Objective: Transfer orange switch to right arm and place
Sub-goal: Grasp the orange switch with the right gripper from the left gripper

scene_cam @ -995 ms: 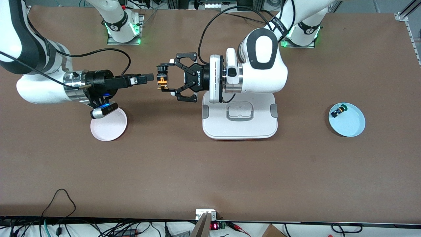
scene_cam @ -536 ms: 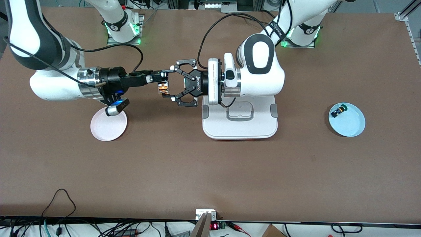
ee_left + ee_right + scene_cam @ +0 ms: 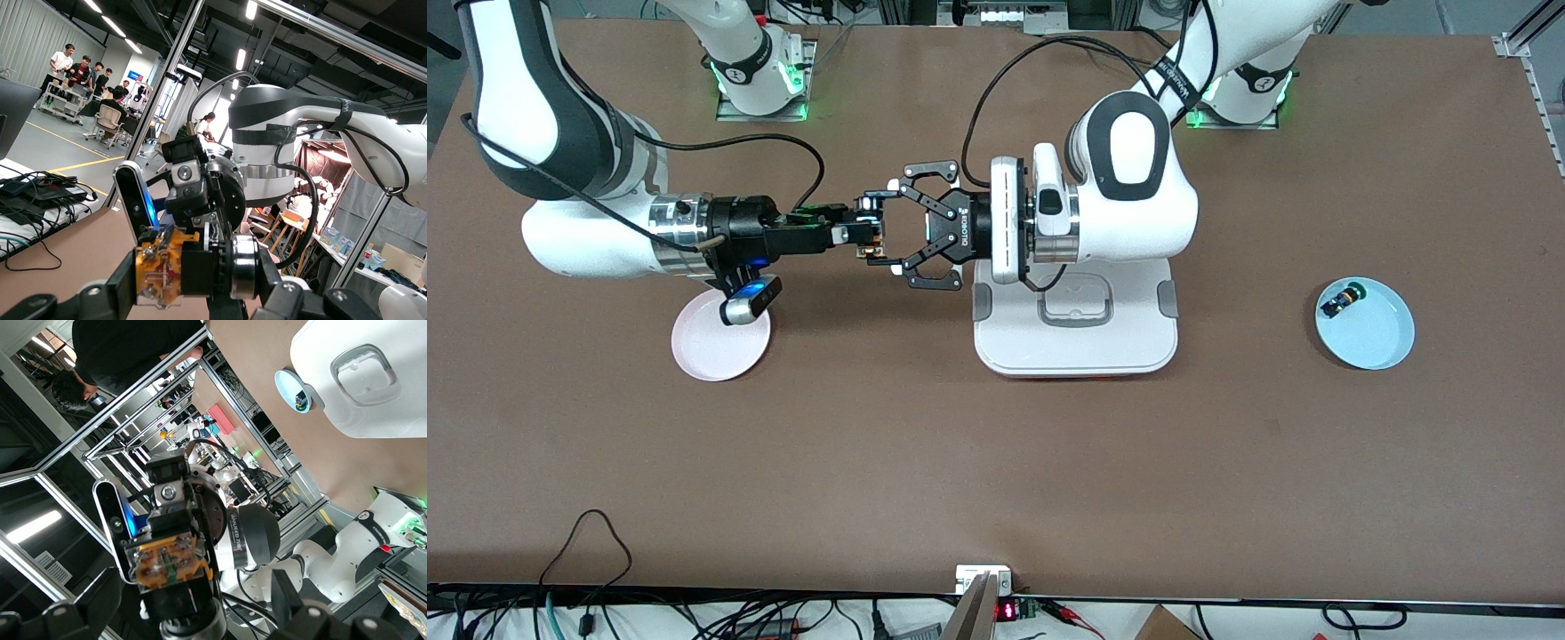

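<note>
The orange switch (image 3: 871, 240) is up in the air over the table's middle, between the pink plate and the white box. My left gripper (image 3: 874, 229), the wide black linkage one, is shut on it. In the left wrist view the switch (image 3: 160, 267) sits pinched between my left gripper's (image 3: 193, 285) pads, with the right arm (image 3: 287, 133) facing it. My right gripper (image 3: 861, 228) has reached in from the right arm's end, and its slim fingers are on either side of the switch. In the right wrist view the switch (image 3: 167, 563) lies between my open right gripper's (image 3: 183, 617) fingers, with gaps on both sides.
A pink plate (image 3: 698, 356) lies under the right wrist. A white box (image 3: 1076, 342) lies under the left wrist. A blue plate (image 3: 1378, 338) toward the left arm's end holds a small black-and-blue part with a green cap (image 3: 1341, 300).
My right arm has moved toward the left gripper, and its fingers now reach around the switch. The left gripper has shifted slightly and still holds the switch.
</note>
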Robot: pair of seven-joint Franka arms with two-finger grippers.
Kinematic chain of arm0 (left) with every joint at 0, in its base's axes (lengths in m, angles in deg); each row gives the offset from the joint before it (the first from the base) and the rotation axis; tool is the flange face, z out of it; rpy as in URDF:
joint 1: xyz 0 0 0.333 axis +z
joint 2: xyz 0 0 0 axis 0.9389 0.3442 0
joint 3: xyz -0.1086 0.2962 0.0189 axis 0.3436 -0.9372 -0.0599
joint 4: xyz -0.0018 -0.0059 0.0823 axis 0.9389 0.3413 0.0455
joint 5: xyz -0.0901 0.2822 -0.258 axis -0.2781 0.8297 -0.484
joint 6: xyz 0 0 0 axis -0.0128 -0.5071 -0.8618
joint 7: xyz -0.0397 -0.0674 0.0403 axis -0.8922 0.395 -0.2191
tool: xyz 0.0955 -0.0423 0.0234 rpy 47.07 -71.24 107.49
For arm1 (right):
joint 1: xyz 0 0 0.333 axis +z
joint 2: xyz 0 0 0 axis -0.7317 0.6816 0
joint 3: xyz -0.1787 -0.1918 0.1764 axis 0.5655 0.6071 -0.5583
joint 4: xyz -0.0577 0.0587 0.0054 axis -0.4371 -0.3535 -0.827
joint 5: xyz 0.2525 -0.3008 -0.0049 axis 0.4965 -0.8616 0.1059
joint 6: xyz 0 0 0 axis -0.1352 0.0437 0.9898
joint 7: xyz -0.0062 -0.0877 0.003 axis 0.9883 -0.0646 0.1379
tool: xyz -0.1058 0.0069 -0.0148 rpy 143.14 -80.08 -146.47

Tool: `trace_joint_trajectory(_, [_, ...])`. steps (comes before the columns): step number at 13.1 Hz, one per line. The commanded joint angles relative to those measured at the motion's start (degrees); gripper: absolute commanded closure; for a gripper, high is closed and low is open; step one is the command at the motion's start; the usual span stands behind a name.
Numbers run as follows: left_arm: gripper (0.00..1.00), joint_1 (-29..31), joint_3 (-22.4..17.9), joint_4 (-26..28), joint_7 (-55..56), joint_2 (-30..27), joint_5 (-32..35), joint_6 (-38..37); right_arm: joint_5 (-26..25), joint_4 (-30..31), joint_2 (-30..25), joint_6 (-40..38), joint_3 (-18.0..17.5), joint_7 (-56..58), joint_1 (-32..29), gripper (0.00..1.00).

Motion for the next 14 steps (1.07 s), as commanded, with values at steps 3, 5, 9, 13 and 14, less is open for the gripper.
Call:
trace_joint_trajectory(3, [1.00, -1.0, -0.5, -1.9, -1.6, 1.0, -0.8, 0.7, 1.9, -0.4, -0.8, 0.2, 0.0, 2.6, -0.2, 0.67])
trace_joint_trajectory(5, [1.00, -1.0, -0.5, -1.9, -1.6, 1.0, -0.8, 0.7, 4.2, -0.5, -0.7, 0.1, 0.0, 2.8, -0.2, 0.73])
trace_joint_trajectory(9, [0.91, -1.0, -0.4, -1.7, 1.3, 1.0, -1.2, 0.8, 4.5, -0.6, -0.5, 0.1, 0.0, 3.0, -0.4, 0.77])
trace_joint_trajectory(13, [0.00, 0.3, -1.6, -0.3, 1.0, -0.9, -1.1, 0.8, 4.5, -0.6, 0.1, -0.3, 0.0, 7.7, -1.0, 0.77])
trace_joint_trajectory(14, [0.00, 3.3, -2.3, 2.8, 0.6, -3.3, -1.0, 0.8, 4.4, -0.5, 0.1, -0.2, 0.0, 8.1, -1.0, 0.77])
